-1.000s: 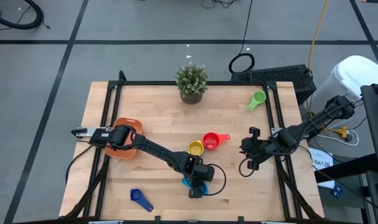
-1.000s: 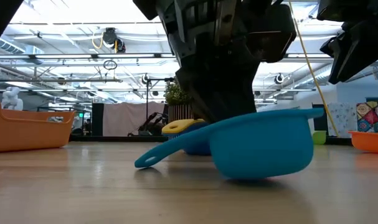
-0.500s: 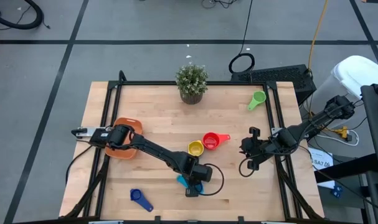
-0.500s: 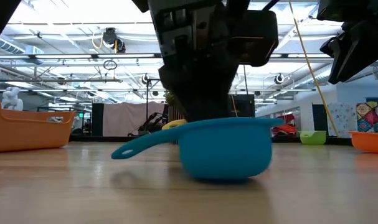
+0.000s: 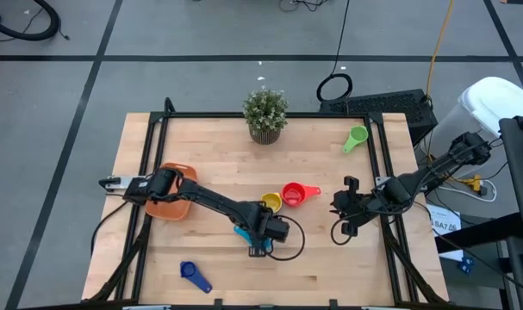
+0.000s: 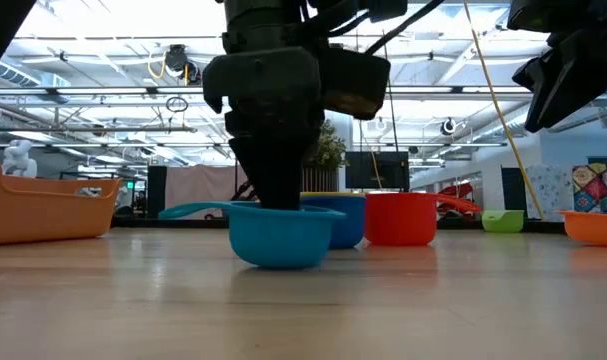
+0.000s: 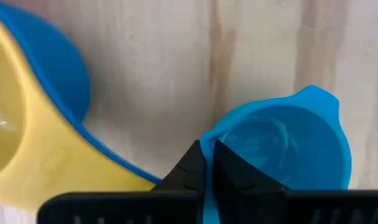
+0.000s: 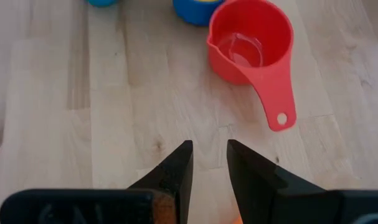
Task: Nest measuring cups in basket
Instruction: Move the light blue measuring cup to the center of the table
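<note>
1. Two arms reach over the tabletop; the left hand is clamped shut on the rim of a light blue cup, whose bowl rests on the wood below it.
2. From above, that cup is almost wholly hidden under the hand (only a sliver of its handle pokes out).
3. Just beside the left hand sits a yellow cup, nested in a darker blue one that only the wrist and low views reveal.
4. A red cup stands near, between the two hands.
5. The right hand hovers above the tabletop, fingers a little apart and holding nothing.
6. Well apart from the left hand lie a dark blue cup and the orange basket, partly covered by the left arm's base.
7. A green cup lies a short way beyond the right hand, to the right of a potted plant.
</note>
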Robot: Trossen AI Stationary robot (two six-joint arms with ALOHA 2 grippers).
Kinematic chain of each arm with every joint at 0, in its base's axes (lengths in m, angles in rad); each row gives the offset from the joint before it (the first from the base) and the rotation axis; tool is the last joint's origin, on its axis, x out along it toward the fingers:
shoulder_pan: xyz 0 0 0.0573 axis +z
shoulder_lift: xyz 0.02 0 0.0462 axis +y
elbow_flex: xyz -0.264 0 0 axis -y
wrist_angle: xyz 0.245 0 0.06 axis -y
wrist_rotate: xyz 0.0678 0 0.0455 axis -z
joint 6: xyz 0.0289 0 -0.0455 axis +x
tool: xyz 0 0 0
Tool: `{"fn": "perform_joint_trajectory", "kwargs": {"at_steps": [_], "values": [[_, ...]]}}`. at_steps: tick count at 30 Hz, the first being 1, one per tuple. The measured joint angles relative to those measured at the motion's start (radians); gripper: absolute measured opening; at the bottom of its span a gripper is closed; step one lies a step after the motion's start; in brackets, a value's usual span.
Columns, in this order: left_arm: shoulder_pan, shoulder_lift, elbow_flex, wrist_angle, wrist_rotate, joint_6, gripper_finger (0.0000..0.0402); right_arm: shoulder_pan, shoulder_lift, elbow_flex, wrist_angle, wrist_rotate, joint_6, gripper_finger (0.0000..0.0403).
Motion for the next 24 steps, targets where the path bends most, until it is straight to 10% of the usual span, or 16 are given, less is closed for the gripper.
{"fn": "perform_joint_trajectory", "kwargs": {"at_steps": [24], "values": [[0.092, -0.004, -0.001, -0.158, -0.176, 0.039, 0.0011, 0.035, 0.0, 0.0, -0.001, -0.004, 0.079, 0.0091]]}}
